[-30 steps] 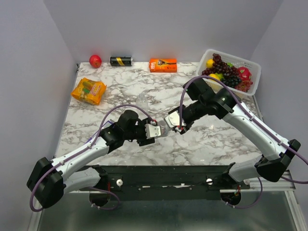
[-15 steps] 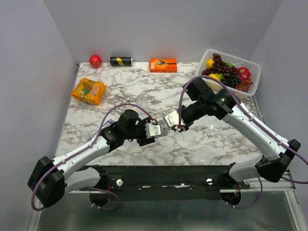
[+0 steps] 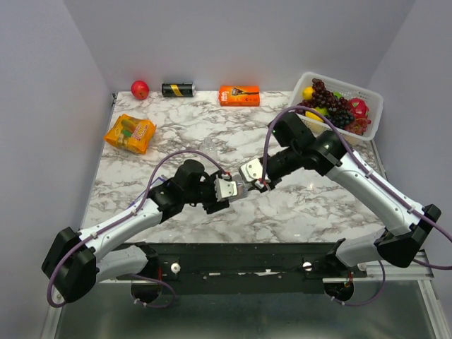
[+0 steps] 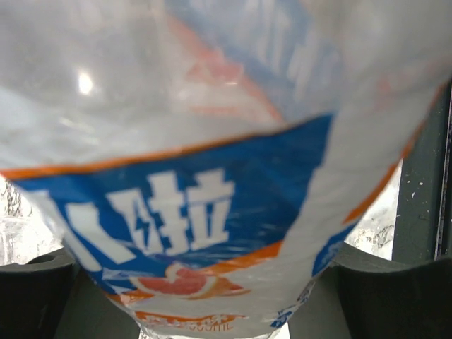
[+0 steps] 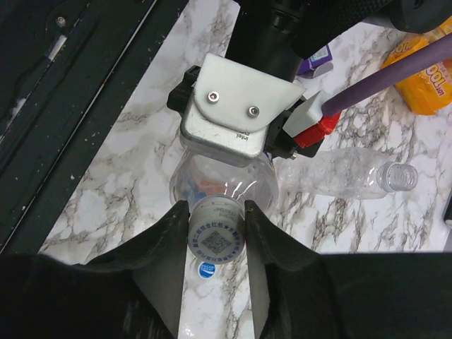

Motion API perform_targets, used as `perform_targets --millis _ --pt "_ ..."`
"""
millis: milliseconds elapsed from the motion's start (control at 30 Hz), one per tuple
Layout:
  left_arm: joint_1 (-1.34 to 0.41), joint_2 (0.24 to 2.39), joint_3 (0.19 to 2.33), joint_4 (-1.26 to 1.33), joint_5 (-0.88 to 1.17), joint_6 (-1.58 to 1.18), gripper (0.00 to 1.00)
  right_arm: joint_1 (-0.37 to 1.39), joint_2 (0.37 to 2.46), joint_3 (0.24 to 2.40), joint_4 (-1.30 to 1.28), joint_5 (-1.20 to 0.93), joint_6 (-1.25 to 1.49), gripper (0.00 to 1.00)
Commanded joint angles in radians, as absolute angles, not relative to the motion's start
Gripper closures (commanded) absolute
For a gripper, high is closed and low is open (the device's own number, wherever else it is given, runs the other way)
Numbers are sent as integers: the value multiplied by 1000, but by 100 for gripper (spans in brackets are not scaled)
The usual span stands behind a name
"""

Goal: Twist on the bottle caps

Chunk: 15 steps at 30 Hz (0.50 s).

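since a second ago the right arm has edged a little toward the upper left of the top view and the left arm toward the upper right, their claws joined as before at the middle of the frame. the left gripper (image 3: 227, 189) is clenched on the bottle (image 5: 224, 176), whose blue label with white characters fills the left wrist view, dark fingers (image 4: 32, 296) pressed to it at the lower left and lower right corners. the right gripper (image 3: 248, 174) grasps the whitish cap (image 5: 215, 239), a finger touching each side of it; the cap sits on the bottle's neck, its printed top facing the right wrist camera at the lower middle of that frame. how far the cap is threaded cannot be told. just below it in the same frame a bluish cap (image 5: 207, 269) lies on the marble table (image 3: 212, 131). a second bottle (image 5: 339, 173) lies on its side at the right of the right wrist view, mouth open and pointing right. a red apple (image 3: 140, 89), a black can (image 3: 178, 90) and an orange box (image 3: 239, 94) line the top edge of the top view.
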<state>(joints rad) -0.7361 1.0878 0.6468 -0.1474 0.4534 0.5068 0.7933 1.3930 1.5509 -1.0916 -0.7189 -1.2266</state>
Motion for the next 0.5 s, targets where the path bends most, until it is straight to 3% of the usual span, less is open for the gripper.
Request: perform_targets --millis 0,67,233,367,467 --pt "-736 1089 670 -106 453 476 100 802 1373 1542 -1065 -765 -1190 65" --pt "-736 1088 669 -101 448 466 100 804 1381 1546 -1071 -764 -1181 69" --pt "-729 1066 643 -14 423 394 100 792 1420 1543 -1034 -744 -1014 99" --pt "-724 1037 595 147 275 185 100 733 1495 1557 -901 -750 -633 100" --pt "-729 1025 574 207 190 16 100 661 1545 1583 -772 -768 -175 100"
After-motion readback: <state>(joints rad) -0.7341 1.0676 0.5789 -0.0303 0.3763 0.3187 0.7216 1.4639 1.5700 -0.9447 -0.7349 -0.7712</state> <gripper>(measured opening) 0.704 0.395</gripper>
